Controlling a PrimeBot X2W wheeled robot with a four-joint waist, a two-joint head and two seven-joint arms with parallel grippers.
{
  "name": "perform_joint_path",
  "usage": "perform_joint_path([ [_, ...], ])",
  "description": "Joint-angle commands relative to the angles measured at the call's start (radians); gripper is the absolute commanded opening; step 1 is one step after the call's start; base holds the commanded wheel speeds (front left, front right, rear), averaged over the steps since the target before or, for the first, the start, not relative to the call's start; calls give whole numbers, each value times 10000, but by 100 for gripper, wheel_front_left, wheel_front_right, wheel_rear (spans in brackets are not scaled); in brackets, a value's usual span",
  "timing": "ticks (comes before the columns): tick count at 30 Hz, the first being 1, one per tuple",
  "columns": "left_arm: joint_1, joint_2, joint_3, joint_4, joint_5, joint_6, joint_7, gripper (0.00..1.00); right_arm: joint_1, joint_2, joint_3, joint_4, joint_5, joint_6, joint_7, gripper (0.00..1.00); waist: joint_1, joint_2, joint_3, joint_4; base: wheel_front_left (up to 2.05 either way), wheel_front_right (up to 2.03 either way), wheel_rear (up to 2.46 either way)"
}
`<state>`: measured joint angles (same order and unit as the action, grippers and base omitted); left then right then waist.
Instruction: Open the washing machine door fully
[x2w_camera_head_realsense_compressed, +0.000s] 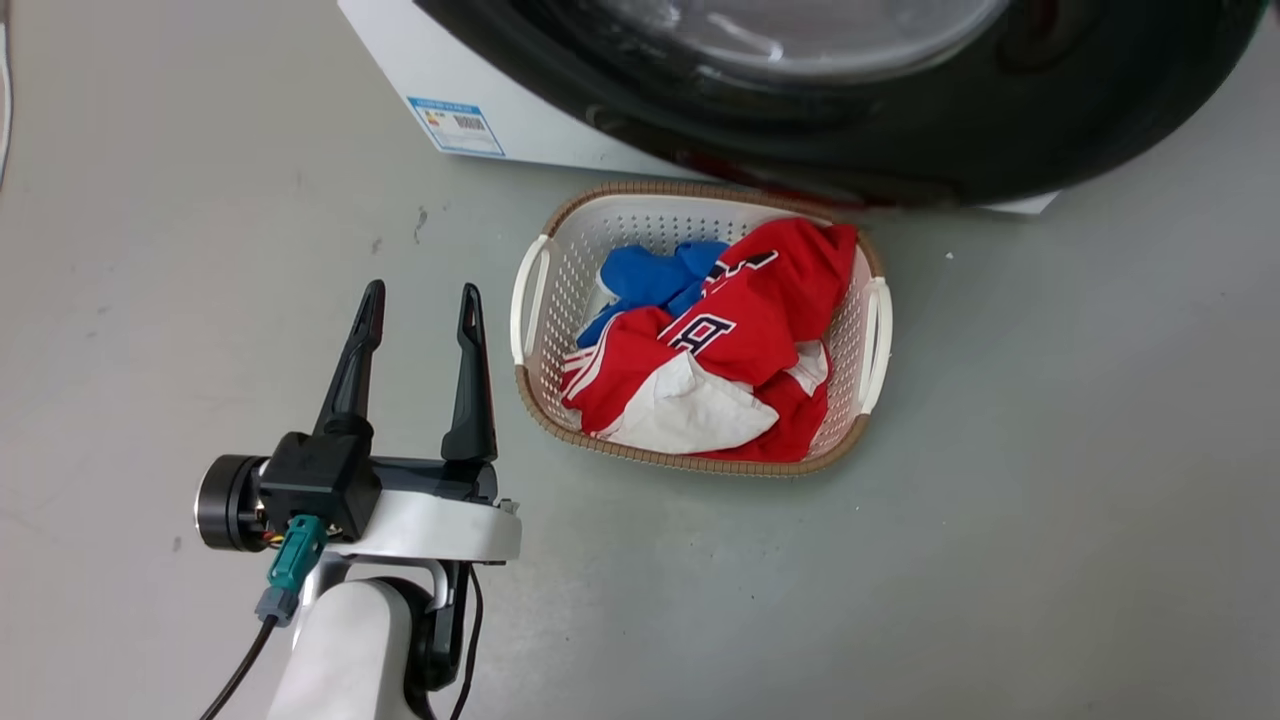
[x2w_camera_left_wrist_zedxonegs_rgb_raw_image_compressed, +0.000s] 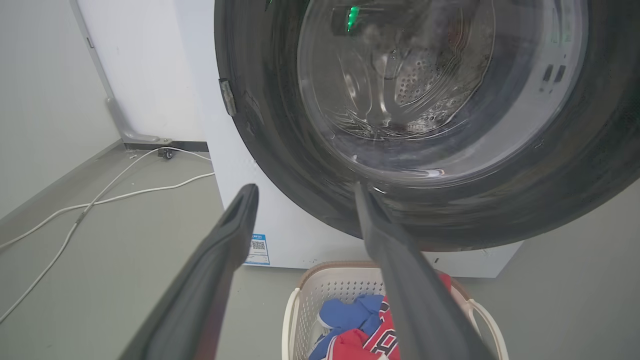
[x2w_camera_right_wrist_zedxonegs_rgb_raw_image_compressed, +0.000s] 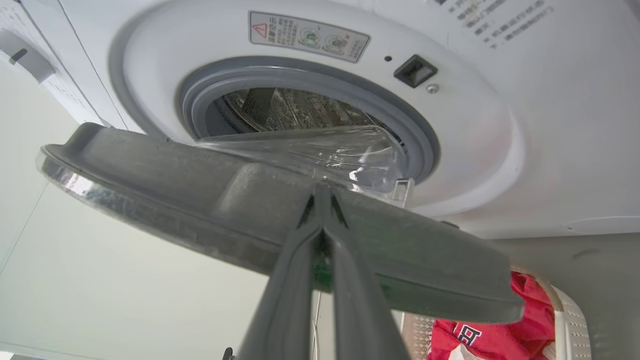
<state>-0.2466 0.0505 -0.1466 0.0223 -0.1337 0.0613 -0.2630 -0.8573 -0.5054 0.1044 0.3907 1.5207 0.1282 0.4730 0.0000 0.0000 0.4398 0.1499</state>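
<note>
Your right claw (x2w_camera_right_wrist_zedxonegs_rgb_raw_image_compressed: 322, 189), clenched empty, pushes the washing machine door (x2w_camera_right_wrist_zedxonegs_rgb_raw_image_compressed: 175, 200) just ahead to swing it wider; left claw (x2w_camera_head_realsense_compressed: 421, 295) hangs released.

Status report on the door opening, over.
Left end effector open, empty. Right end effector shut, tips at glossy black round washing machine door, partly open. White perforated plastic basket below it.
</note>
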Motion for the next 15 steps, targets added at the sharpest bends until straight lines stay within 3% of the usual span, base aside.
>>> perform_joint_path([
  [1,94,-4,33,-5,70,-28,-28,100,402,549,491,-332,99,49,291,0,0,0,-106,-8,0,0,0],
  [15,563,-4,191,94,145,-48,-26,100,3887,842,814,-3620,176,71,-334,0,0,0,-859,-56,0,0,0],
])
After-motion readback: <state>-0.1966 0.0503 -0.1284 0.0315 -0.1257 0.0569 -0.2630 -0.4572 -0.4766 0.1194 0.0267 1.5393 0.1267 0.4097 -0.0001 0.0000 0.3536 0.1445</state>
